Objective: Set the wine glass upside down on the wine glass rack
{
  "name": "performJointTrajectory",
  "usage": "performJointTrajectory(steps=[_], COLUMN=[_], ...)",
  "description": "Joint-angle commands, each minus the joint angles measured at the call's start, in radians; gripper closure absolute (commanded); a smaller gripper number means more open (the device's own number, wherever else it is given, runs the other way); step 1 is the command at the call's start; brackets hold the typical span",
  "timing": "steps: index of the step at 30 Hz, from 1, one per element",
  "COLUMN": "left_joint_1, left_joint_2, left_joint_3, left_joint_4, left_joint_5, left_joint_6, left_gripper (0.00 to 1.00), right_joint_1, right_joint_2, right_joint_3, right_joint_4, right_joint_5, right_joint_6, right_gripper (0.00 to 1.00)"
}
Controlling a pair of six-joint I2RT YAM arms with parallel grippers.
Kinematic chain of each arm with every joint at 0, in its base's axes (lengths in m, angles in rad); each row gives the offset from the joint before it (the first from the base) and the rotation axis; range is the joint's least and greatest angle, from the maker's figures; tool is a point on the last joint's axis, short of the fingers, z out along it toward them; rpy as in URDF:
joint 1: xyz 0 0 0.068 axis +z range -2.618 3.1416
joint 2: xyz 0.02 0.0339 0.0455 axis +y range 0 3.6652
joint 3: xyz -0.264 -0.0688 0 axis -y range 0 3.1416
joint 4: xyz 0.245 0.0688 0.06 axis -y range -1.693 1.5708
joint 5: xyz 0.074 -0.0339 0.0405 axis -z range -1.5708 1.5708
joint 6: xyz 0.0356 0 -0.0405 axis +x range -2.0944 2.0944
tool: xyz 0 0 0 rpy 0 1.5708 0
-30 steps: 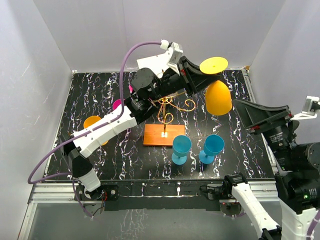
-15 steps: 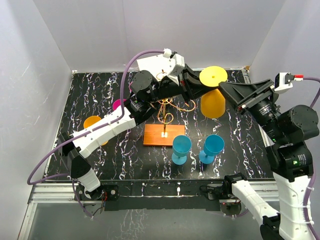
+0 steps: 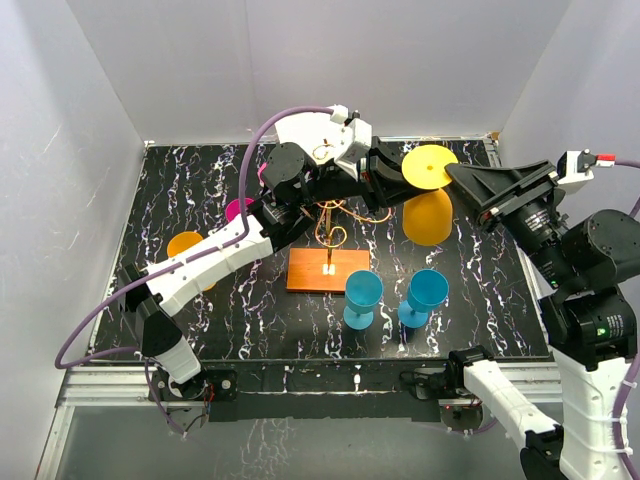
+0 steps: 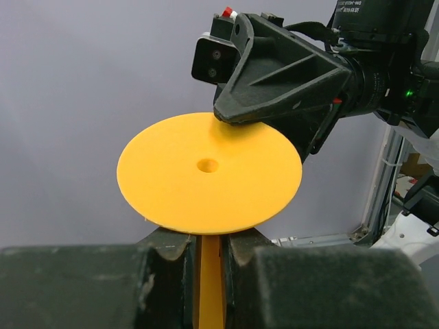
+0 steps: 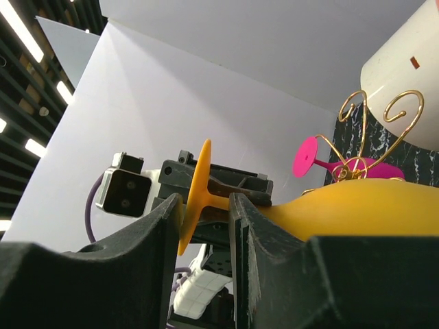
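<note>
Gripping: the left gripper (image 4: 207,241) is clenched on the thin stem of the yellow wine glass (image 3: 427,215). The glass is matte plastic, its flat round foot uppermost and its rounded bowl hanging below.
Right gripper: the right gripper (image 5: 206,205) has its black fingers either side of the foot's rim; whether they pinch it cannot be told.
Glass position: held in the air at 2 o'clock from the wine glass rack (image 3: 327,268), clear of its wires.
Rack: thin gold wire curled into scrolls on a post, on a flat orange-brown wooden base, mid-table.
Table: the black table (image 3: 480,300) is veined white like marble. The blue glasses (image 3: 362,296) stand at 5 o'clock of the base, a pink glass (image 3: 237,208) at 10 o'clock.
Change: a second earlier the right arm hung back at 3 o'clock with its jaws wide. It has since swung in to the foot and narrowed them.
Views: the left wrist and overhead views show the foot's small centre hole. Only the right wrist shows the foot edge-on and a white cylinder (image 5: 405,75) behind the scrolls. Only the overhead view shows the base.
</note>
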Motion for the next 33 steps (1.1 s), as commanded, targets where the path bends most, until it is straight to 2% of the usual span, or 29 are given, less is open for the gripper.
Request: performJointTrajectory(steps=[1, 7, 9, 15, 17, 19, 20, 22, 23, 26, 33], left_joint_1=[-0.007, -0.006, -0.007, -0.006, -0.006, -0.007, -0.007, -0.007, -0.006, -0.007, -0.007], left_joint_2=[-0.019, -0.021, -0.022, -0.026, -0.028, -0.035, -0.040, -0.057, -0.068, -0.116, -0.208], left_joint_3=[0.005, -0.002, -0.002, -0.008, -0.013, -0.019, -0.024, -0.044, -0.060, -0.110, -0.179], left_joint_4=[0.075, 0.070, 0.069, 0.071, 0.075, 0.078, 0.079, 0.079, 0.079, 0.046, -0.039], left_joint_5=[0.035, 0.038, 0.040, 0.044, 0.035, 0.013, -0.001, -0.048, -0.079, -0.177, -0.268], left_joint_6=[0.019, 0.023, 0.023, 0.015, 0.003, -0.021, -0.038, -0.085, -0.114, -0.240, -0.558], left_gripper=[1.00, 1.00, 1.00, 1.00, 1.00, 0.90, 0.80, 0.52, 0.45, 0.36, 0.28], right_joint_1=[-0.002, -0.001, -0.002, -0.001, -0.002, -0.002, -0.001, -0.002, -0.002, -0.001, -0.001], right_joint_2=[0.017, 0.033, 0.037, 0.030, 0.028, 0.027, 0.027, 0.026, 0.025, 0.025, 0.017], right_joint_3=[0.056, 0.063, 0.062, 0.044, 0.046, 0.049, 0.052, 0.062, 0.068, 0.078, 0.051], right_joint_4=[-0.001, -0.004, -0.013, -0.009, -0.008, -0.006, -0.005, -0.008, -0.008, -0.014, 0.001], right_joint_5=[0.033, 0.029, 0.028, 0.040, 0.051, 0.067, 0.080, 0.111, 0.128, 0.187, 0.243], right_joint_6=[-0.027, -0.041, -0.046, -0.041, -0.040, -0.042, -0.046, -0.057, -0.069, -0.096, -0.142], right_gripper=[0.69, 0.69, 0.72, 0.97, 1.00, 1.00, 1.00, 1.00, 1.00, 1.00, 1.00])
